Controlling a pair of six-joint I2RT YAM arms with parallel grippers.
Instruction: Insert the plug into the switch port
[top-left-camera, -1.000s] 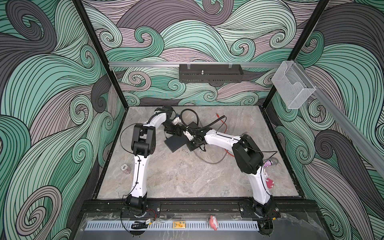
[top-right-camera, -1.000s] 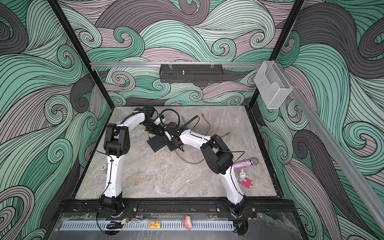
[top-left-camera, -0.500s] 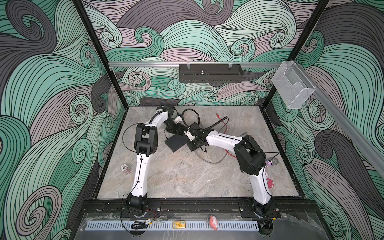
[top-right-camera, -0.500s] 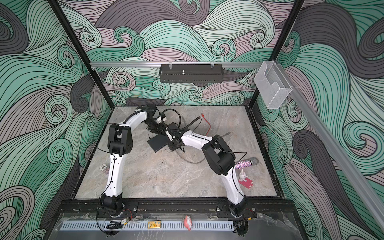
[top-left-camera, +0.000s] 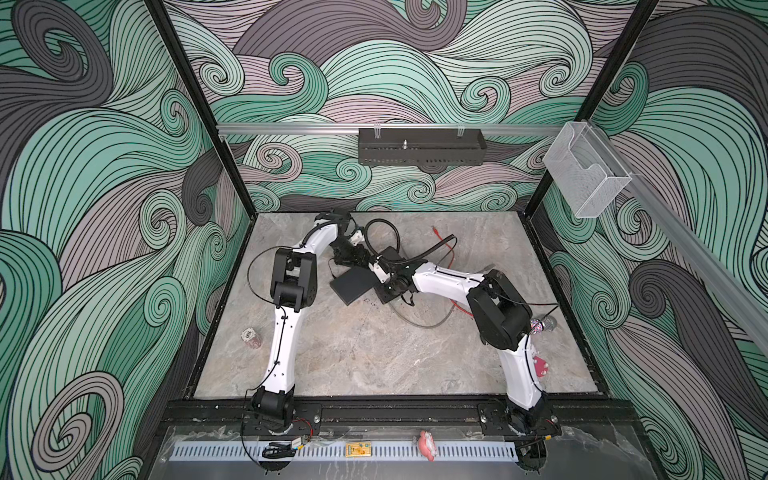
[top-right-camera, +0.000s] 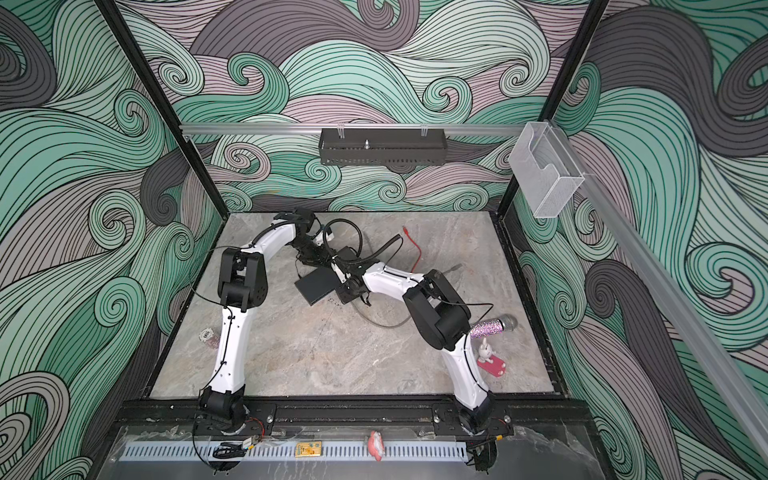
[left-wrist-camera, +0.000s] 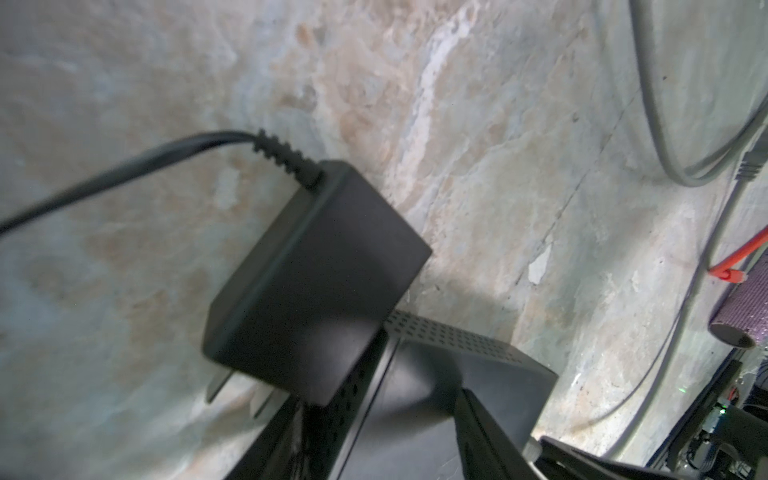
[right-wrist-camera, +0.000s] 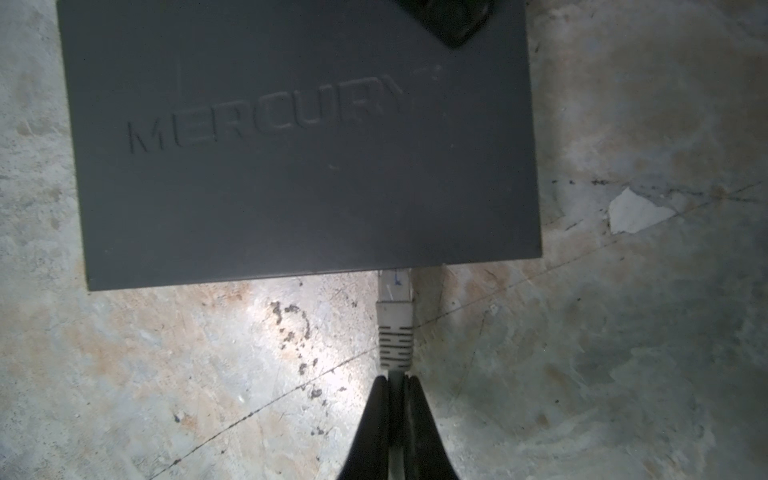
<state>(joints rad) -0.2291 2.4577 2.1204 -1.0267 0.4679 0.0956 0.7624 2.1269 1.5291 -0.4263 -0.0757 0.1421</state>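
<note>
right jaws clamped narrow on grey cable (right-wrist-camera: 397, 392) just behind plug (right-wrist-camera: 395, 291), plug nose at switch (right-wrist-camera: 299, 145) edge on desk (right-wrist-camera: 166, 374); left jaws by switch's far side, grip unclear. risk: cable buckles under push, plug cocks, jams, switch skids

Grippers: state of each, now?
Left gripper: at the switch; cannot be told.
Right gripper: closed on the gray Ethernet cable behind its plug.

Marbled tabletop (top-left-camera: 374, 353) carries the switch (top-left-camera: 353, 286), a grey cable (top-left-camera: 432, 325), a red cable (top-right-camera: 417, 253) and a sparkly microphone (top-right-camera: 494, 326)
</note>
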